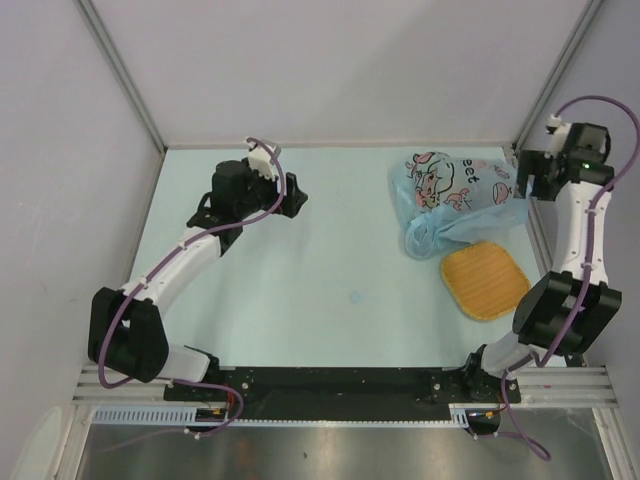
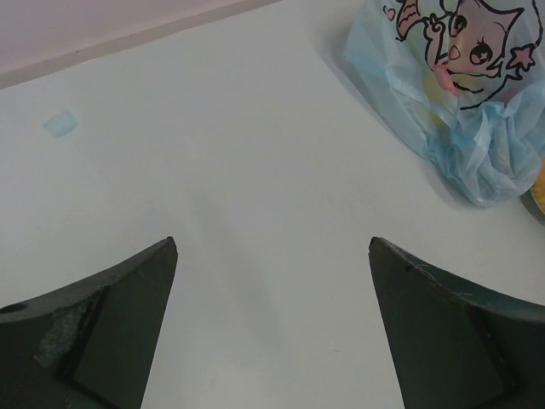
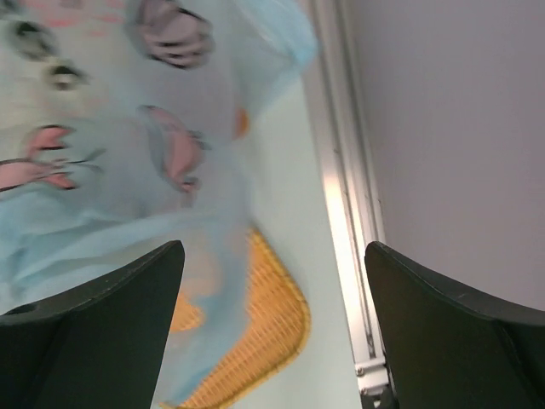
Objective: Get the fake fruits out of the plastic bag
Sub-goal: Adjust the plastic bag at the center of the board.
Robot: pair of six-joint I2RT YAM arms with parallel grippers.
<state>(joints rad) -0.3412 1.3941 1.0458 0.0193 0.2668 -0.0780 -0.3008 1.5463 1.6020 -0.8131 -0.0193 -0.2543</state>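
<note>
The plastic bag [image 1: 455,190] lies on the far right part of the pale, smooth table [image 1: 320,270], close to the right wall. It is made of thin, crinkly, half-transparent light-blue film, and its printed face is turned up: a cartoon figure in pink with dark outlines, and some dark letters beside it. Its long axis runs about left to right across the table. The broad, flat part points to the right, and the near-left end is gathered into a wrinkled bunch that points toward the arm bases. The fake fruits cannot be made out through the film; in the left wrist view only faint yellowish and pinkish tints show in it.

Just beside the bunch, on the near side, lies a woven orange tray [image 1: 485,282], a flat square with rounded corners and a fine ribbed texture. In the right wrist view the blurred film hangs partly over it.

The left gripper [image 1: 297,195] is well apart from the bag, to its left. Its dark, wedge-shaped fingers [image 2: 111,324] are spread wide over bare table. The right gripper [image 1: 520,185] is at the right end of the bag, with its fingers [image 3: 451,324] also spread and not pinching the film. It cannot be told whether they touch it.
</note>
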